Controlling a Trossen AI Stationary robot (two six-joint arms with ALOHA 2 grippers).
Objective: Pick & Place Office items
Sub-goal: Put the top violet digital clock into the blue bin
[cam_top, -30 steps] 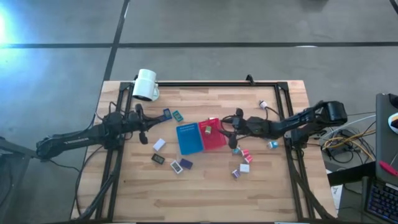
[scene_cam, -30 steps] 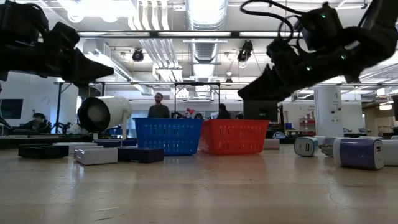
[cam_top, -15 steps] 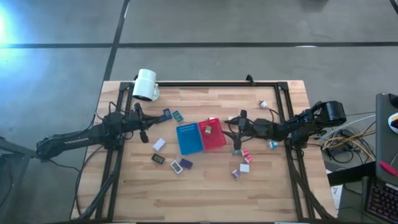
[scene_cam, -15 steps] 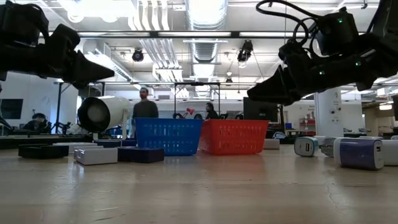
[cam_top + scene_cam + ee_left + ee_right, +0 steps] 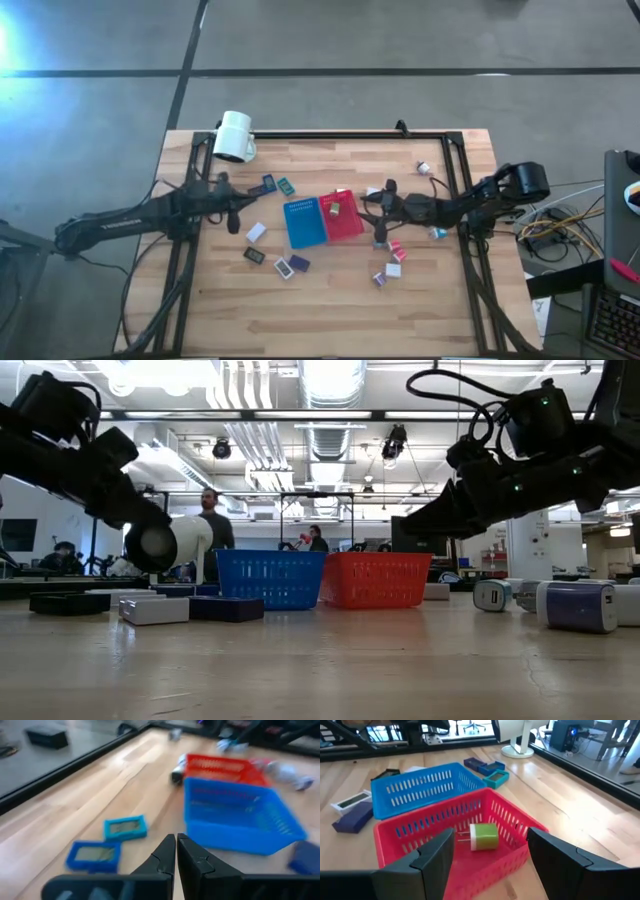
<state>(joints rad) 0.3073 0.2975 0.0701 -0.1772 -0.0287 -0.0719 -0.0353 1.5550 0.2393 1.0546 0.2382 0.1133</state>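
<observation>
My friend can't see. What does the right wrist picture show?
A red basket holds a green-and-white plug, seen between the right gripper's two open fingers. A blue basket stands beside the red one on the wooden table.

We note even, fairly bright light throughout. In the low view it comes from ceiling strip lights (image 5: 330, 380), which burn out to white glare; the arms show as dark silhouettes against them, and the near table (image 5: 320, 670) is soft. In the high view a blue-white glare sits at the left edge. The left wrist view is blurred all over, most in the far background. The right wrist view is sharp mid-frame.
</observation>
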